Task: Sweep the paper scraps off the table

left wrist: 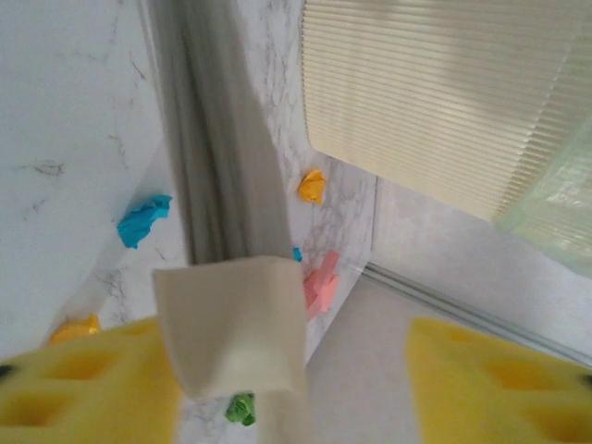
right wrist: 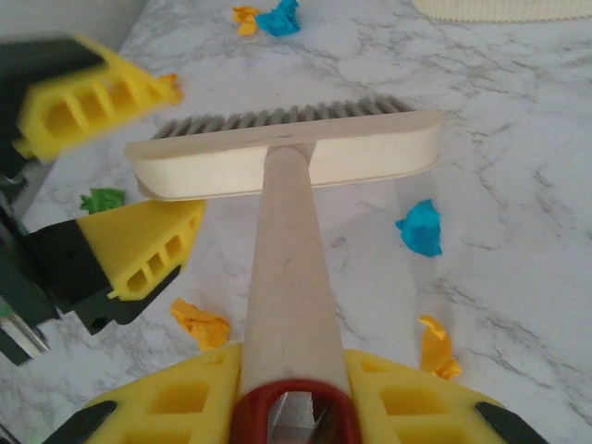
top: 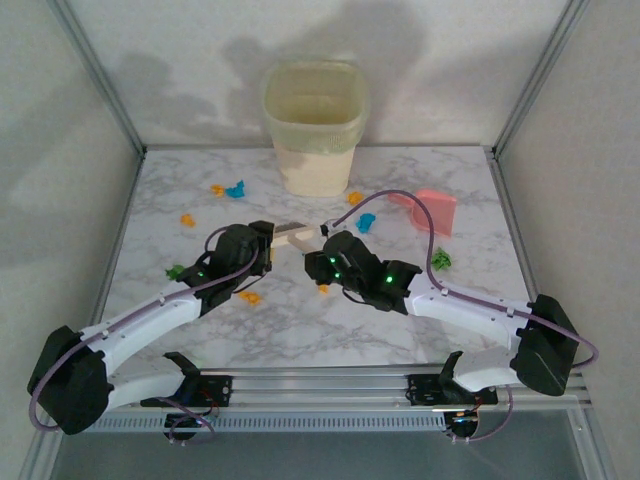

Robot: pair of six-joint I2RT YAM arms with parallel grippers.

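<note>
Paper scraps (top: 365,222) lay strewn over the table (top: 300,335) in the view from above, most of them left of and beyond the two grippers, with a few close under the arms. We saw the brush (top: 293,235) bridging the gap, its long axis running left to right between the left gripper (top: 264,246) and the right gripper (top: 328,250). The bin (top: 313,125) at the back held no scraps that we could make out, and the pink dustpan (top: 436,211) lay well apart at the right, bare as far as we could tell

From the left wrist we looked along the brush head end-on. The yellow fingers (left wrist: 83,388) stood spread to either side of it, released

From the right wrist, the fingers were clenched on the handle and the bristles pointed away. A blue scrap lay right of the handle on the near side of the head, and an orange one lay to the left. We judged the right arm the one to sweep
</note>
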